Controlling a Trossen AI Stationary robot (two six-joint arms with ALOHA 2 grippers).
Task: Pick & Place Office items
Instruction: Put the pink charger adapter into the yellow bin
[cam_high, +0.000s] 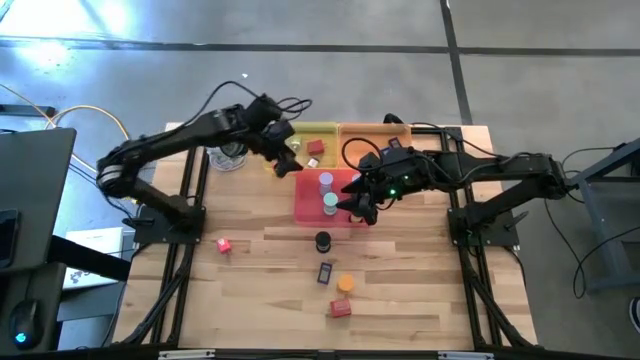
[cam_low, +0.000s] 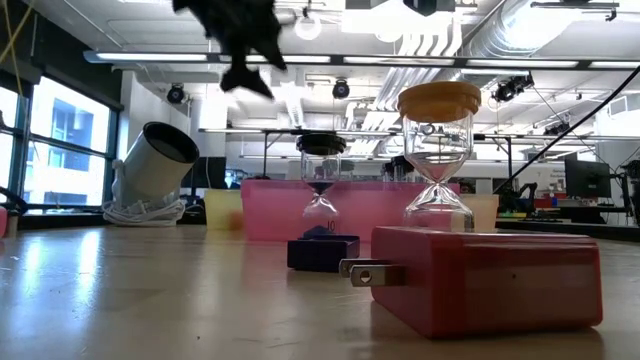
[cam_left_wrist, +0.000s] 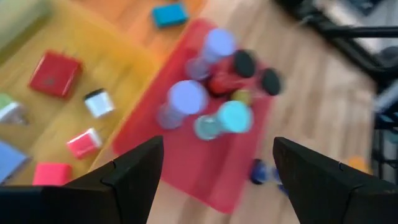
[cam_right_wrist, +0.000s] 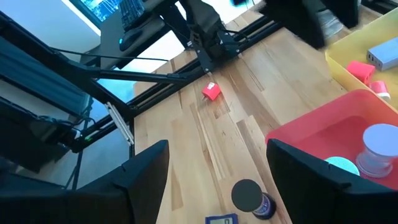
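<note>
Looking straight down, the left hand (cam_high: 287, 158) hovers open and empty over the yellow tray's (cam_high: 330, 133) edge, while the right hand (cam_high: 362, 208) hangs open at the pink tray's (cam_high: 305, 205) near corner. A black-capped hourglass (cam_high: 322, 241), a dark rectangular piece (cam_high: 325, 271), an orange-capped hourglass (cam_high: 345, 283) and a red block (cam_high: 341, 308) lie apart on the pale plank tabletop (cam_high: 420, 290).

At tabletop level, that block is a matte red plug adapter (cam_low: 490, 280) with metal prongs — glass hourglasses stand behind it.

Left wrist: lilac cap (cam_left_wrist: 186, 98) and teal cap (cam_left_wrist: 234, 116) stand inside the translucent pink tray.

Right wrist: another small red block (cam_right_wrist: 212, 91) sits alone on the wood.
</note>
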